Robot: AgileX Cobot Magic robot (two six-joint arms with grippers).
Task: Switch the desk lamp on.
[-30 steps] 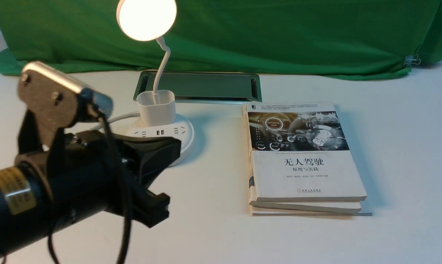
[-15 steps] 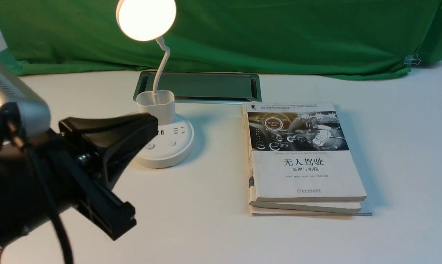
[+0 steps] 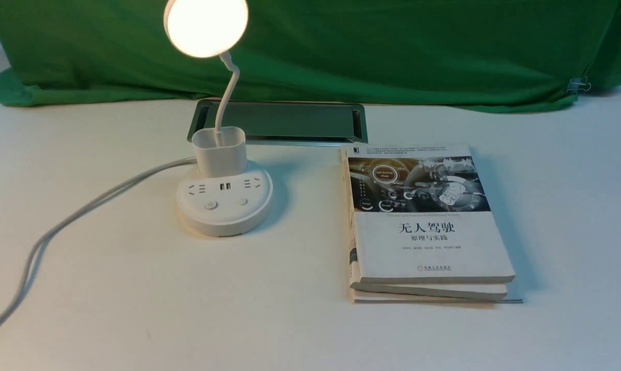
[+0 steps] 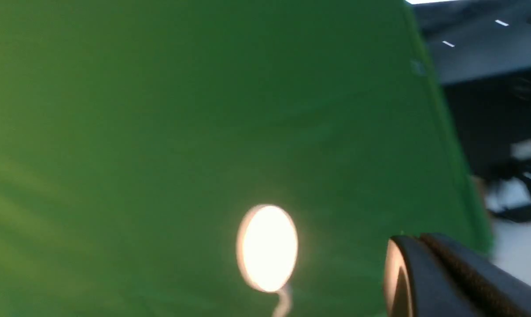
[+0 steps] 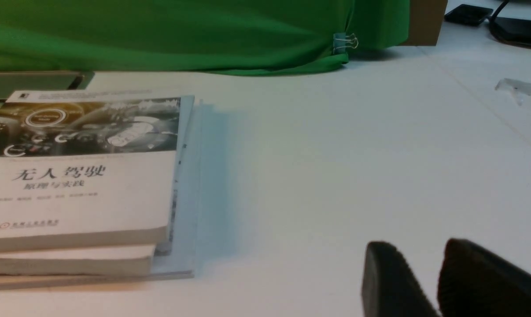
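Observation:
The desk lamp stands left of centre on the white table, and its round disc head [image 3: 206,26] glows warm. A thin bent neck drops into a small cup [image 3: 220,149] on the round base [image 3: 224,219], which shows sockets and two buttons [image 3: 210,205]. In the left wrist view the lit head [image 4: 267,246] hangs before green cloth, and my left gripper [image 4: 417,240] is raised well away from it, fingers pressed together, holding nothing. My right gripper [image 5: 419,246] hovers low over bare table to the right of the books, open and empty. Neither gripper shows clearly in the front view.
Several stacked books [image 3: 424,221] lie right of the lamp. A recessed metal hatch [image 3: 285,121] sits behind the lamp. The lamp's white cord [image 3: 84,211] runs to the table's left front edge. Green cloth [image 3: 393,46] covers the back, held by a binder clip [image 3: 578,85].
My left arm, which stood in front of the lamp's base, has pulled back to the left and out of the front view. The lamp stays lit throughout.

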